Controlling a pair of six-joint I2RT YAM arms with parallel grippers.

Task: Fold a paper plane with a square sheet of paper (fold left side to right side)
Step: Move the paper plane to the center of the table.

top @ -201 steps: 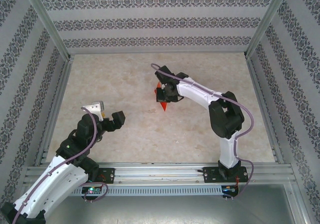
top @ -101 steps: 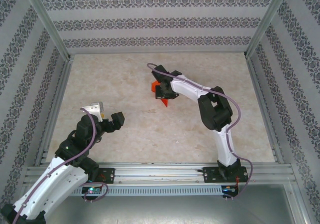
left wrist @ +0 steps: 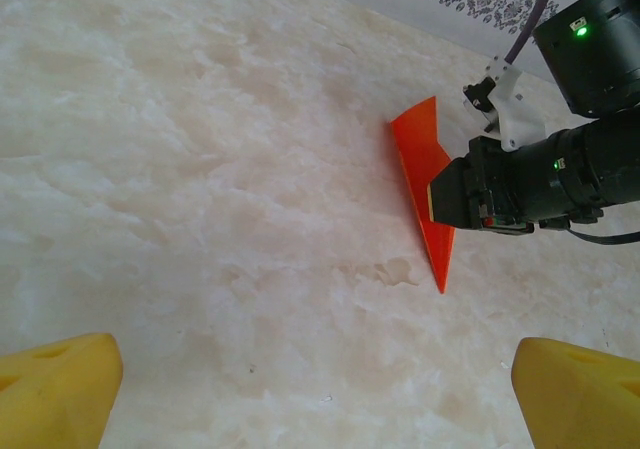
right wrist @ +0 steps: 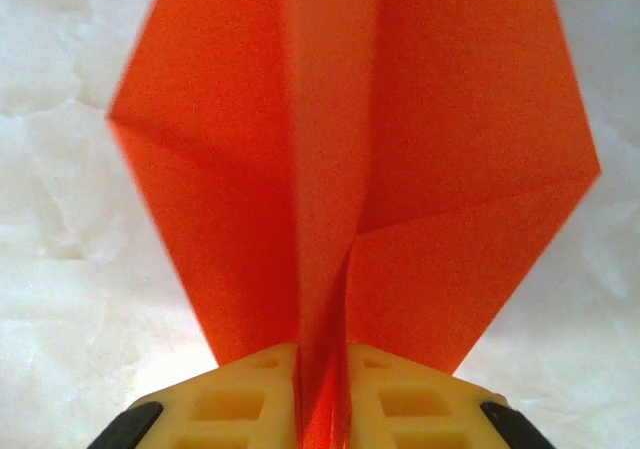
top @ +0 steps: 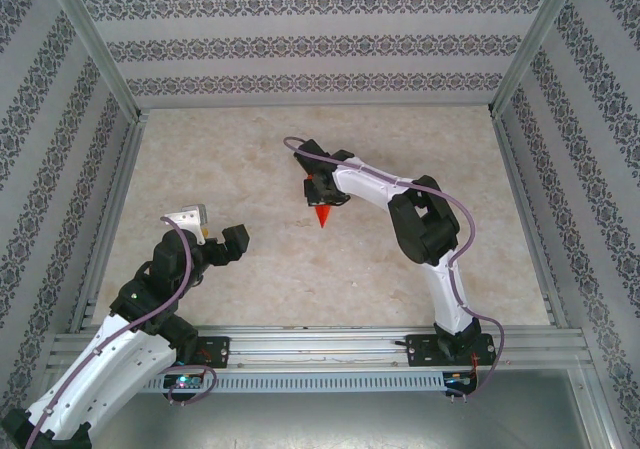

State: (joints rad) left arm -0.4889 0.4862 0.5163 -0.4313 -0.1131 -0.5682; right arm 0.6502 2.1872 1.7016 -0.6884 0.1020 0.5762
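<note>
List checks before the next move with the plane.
1. Plane centre fold between right pincer fingers: ok.
2. Wings spread either side of that fold: ok.
3. Left pincer open, apart from plane: ok.
4. Plane's tip touching table: cannot tell.
5. Arms apart from each other: ok.

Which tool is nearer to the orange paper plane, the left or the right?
Right. The right tool grips the paper plane by its centre fold; the left tool is open, well apart from it, at the near left.
</note>
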